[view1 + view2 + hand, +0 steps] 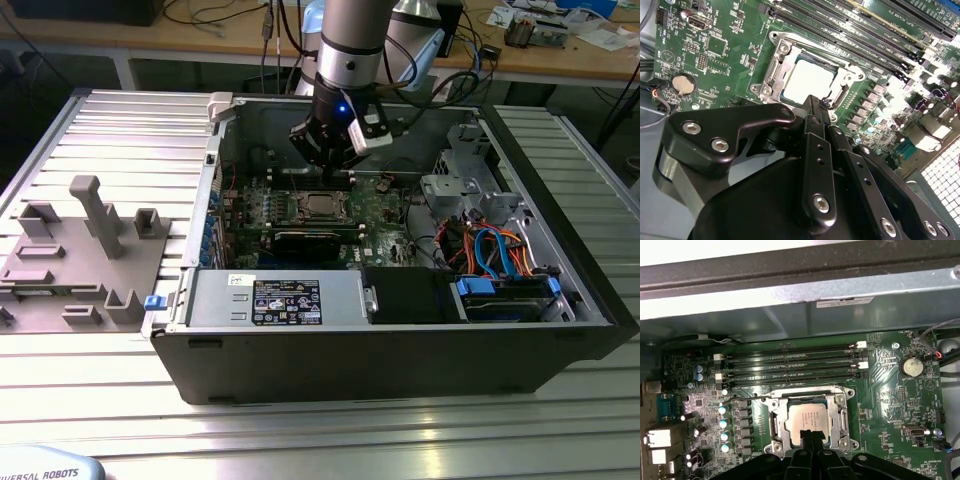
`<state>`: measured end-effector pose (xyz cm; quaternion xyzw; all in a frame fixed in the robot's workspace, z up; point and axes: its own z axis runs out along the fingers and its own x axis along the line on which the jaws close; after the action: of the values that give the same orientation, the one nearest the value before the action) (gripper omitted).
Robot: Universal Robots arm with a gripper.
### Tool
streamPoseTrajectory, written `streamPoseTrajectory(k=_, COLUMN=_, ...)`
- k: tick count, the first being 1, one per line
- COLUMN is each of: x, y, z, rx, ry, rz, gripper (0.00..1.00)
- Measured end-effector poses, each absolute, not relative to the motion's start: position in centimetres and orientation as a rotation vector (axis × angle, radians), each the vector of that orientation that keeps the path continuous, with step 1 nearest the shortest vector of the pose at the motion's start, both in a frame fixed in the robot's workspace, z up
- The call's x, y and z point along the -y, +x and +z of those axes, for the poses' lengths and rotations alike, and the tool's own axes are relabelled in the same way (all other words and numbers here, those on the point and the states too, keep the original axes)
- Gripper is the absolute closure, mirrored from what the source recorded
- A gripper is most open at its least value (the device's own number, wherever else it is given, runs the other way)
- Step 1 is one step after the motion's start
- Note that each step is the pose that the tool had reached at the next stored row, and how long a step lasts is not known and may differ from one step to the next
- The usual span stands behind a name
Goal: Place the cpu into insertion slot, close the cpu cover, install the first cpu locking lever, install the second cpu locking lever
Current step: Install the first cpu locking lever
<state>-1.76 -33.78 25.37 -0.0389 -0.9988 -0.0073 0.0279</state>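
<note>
The cpu (809, 417) lies flat in the insertion slot (771, 445) on the green board, its silvery top facing up. The cpu cover (842, 410) is down around it, with the chip showing through the cover's window. My gripper (810, 433) is shut with nothing between its fingers. Its tip hovers at the socket's edge, just over the side of the cpu (807, 80), beside the cover's frame (774, 67). A thin wire lever (841, 95) runs beside my gripper (816, 102). In the exterior view my gripper (335, 170) hangs just above the cpu (320, 206).
Long black memory slots (795, 365) run beside the socket, with a coin battery (912, 366) further along. Inside the open case are a power supply (285, 300) and a drive cage with blue cables (495, 255). A grey fixture (90, 250) stands outside, at the exterior view's left.
</note>
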Motion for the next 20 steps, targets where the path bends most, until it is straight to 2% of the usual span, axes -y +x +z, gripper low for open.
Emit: streamPoseTrajectory(k=20, x=33.78, y=-1.76, z=25.37, rx=3.085, ry=0.003, rz=-0.019, gripper=0.89)
